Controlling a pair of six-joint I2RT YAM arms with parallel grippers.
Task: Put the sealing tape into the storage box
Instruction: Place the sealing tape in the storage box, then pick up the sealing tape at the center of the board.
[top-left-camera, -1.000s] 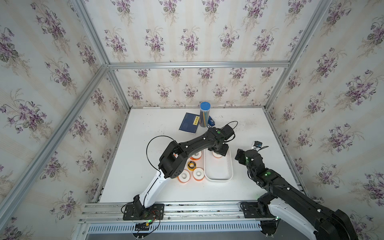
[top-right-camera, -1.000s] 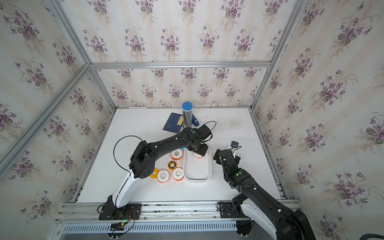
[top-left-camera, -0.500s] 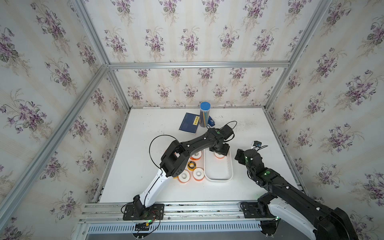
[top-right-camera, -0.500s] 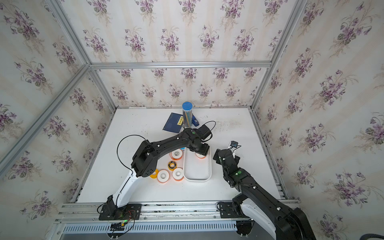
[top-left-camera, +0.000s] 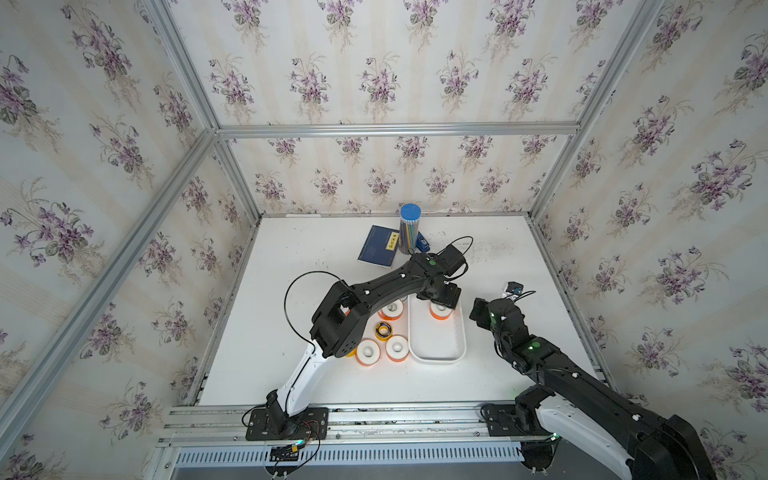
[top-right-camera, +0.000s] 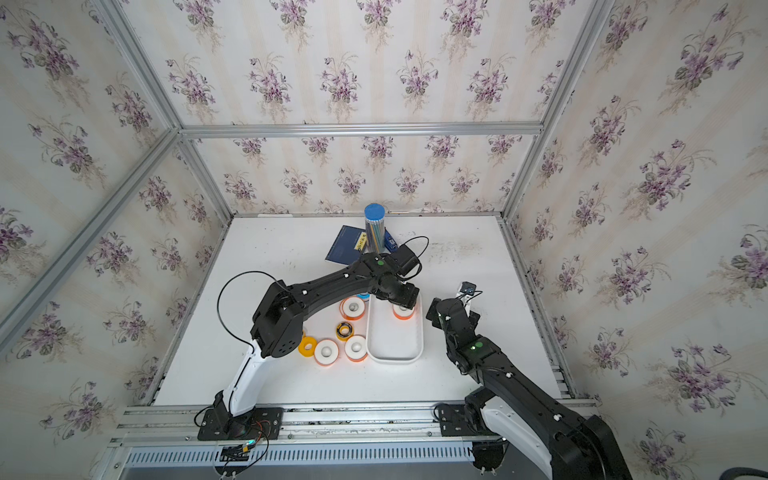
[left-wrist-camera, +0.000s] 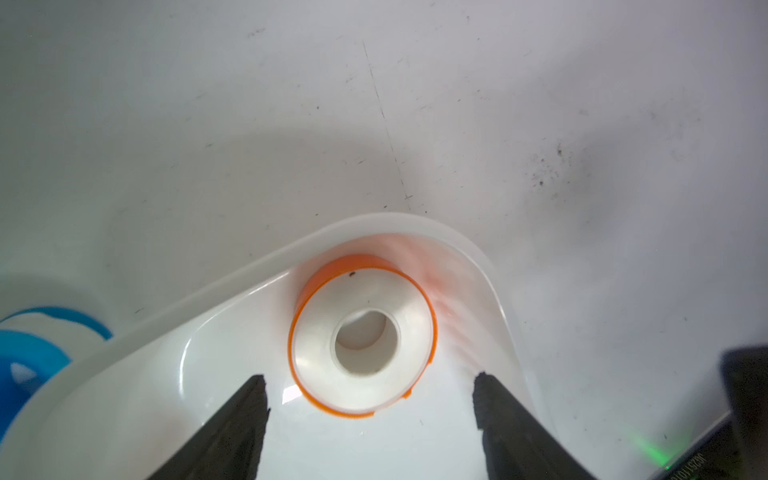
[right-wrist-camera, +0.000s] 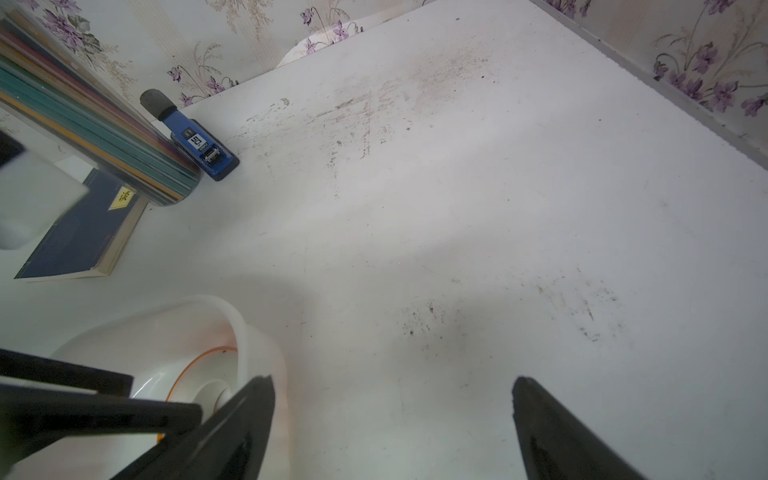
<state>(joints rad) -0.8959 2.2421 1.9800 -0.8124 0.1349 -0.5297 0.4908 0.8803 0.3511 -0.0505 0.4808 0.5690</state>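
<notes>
Sealing tape, a white-faced roll with an orange rim (left-wrist-camera: 361, 340), now lies flat in the far corner of the shallow white plastic storage box (left-wrist-camera: 208, 299). My left gripper (left-wrist-camera: 370, 377) has just widened. Its jaws stand clear on either side of the roll, so I judge this one delivered. My right gripper (right-wrist-camera: 392, 380) hangs wide and empty just right of the box. The top views show the other rolls (top-left-camera: 368, 352) waiting left of the box. Only my left wrist view shows the gap around the roll.

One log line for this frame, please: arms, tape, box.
left gripper: open above storage box, holding nothing | orange-rimmed roll: flat at box's far end | right gripper: open, empty, beside box | other rolls: on table
</notes>
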